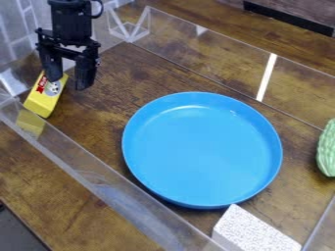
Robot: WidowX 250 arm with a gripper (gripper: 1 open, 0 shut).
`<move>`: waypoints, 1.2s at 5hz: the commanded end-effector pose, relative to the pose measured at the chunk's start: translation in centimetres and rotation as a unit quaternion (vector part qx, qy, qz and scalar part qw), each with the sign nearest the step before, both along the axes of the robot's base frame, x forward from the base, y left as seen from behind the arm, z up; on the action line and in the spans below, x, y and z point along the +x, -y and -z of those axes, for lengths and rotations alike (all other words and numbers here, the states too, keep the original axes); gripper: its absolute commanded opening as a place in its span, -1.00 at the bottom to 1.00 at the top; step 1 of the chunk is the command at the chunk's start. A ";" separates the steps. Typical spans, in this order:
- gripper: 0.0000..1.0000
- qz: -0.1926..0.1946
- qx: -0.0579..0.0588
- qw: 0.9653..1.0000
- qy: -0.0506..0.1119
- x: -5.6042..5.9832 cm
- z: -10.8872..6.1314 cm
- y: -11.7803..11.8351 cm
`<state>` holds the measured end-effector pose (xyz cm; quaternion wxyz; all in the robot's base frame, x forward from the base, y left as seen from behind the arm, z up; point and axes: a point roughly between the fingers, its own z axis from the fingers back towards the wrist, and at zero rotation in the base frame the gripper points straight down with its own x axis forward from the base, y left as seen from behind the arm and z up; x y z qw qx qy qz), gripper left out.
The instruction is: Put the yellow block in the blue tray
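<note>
By the clear wall, yellow block (46, 96) — flat, rectangular (red-marked) —, open hand (70, 70) over it.

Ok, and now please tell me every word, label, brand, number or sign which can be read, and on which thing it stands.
No readable text anywhere.
Yellow block: small red mark, too small to read.
White speckled pad: only specks, no letters visible.
</note>
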<state>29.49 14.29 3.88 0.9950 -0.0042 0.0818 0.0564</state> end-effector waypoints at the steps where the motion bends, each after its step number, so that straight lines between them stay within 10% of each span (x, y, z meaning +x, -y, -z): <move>1: 1.00 -0.003 0.018 1.000 0.021 0.0 -1.1 -0.1; 6: 1.00 -0.041 0.033 0.998 0.024 -0.4 0.6 -2.1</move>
